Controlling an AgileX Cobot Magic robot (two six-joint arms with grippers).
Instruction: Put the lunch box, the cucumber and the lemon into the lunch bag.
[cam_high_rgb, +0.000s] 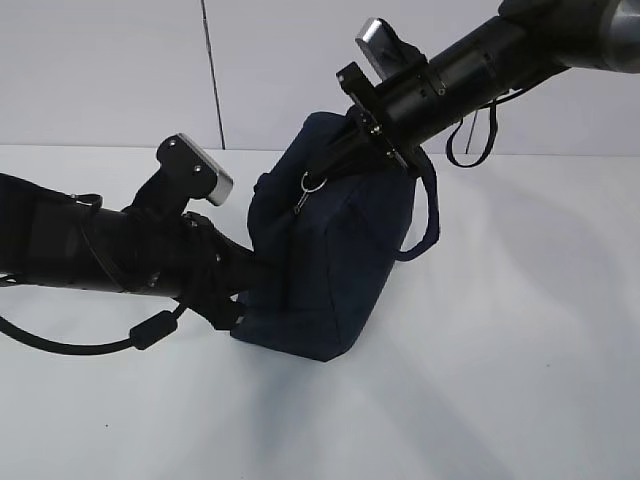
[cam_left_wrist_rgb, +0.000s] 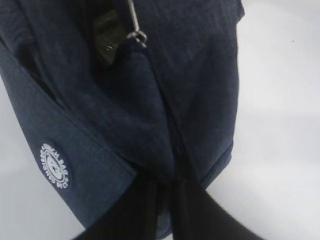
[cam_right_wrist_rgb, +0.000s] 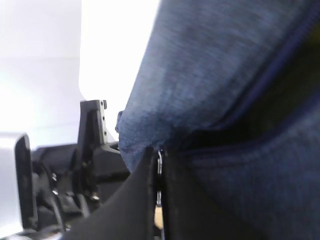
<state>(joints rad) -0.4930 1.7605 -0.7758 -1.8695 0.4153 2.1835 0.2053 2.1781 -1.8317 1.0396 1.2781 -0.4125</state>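
So the lunch bag (cam_high_rgb: 325, 250) sits dead centre in the exterior view, standing on the white table (cam_high_rgb: 500, 380) and leaning a bit toward the right of the frame, with both my arms on it. One loop handle (cam_high_rgb: 430, 215) hangs down its right side.

My left gripper (cam_high_rgb: 238, 300) comes in from the left edge and is jammed against the bag's lower left corner. In my left wrist view the fingers (cam_left_wrist_rgb: 150, 210) are the dark shapes at the bottom centre, pressed close together with a fold of the navy fabric pinched between them, right at the end of the zipper seam. The round white logo (cam_left_wrist_rgb: 55, 166) is at the lower left of that frame, and the metal ring pull (cam_left_wrist_rgb: 137, 35) sits up at the top centre, well above my fingers.

My right gripper (cam_high_rgb: 385, 138) reaches down from the upper right and meets the top edge of the bag. In the right wrist view the two fingers (cam_right_wrist_rgb: 135, 200) are squeezed nearly shut at the bottom centre, with something thin and metallic caught in the slit; it is the ring pull, though the shot is close and blurry. The bag fabric fills the whole right side there, with the dark zipper opening (cam_right_wrist_rgb: 260, 110) running up toward the upper right.

The ring pull (cam_high_rgb: 312, 183) is near the top of the bag, held in the tips of my right gripper.
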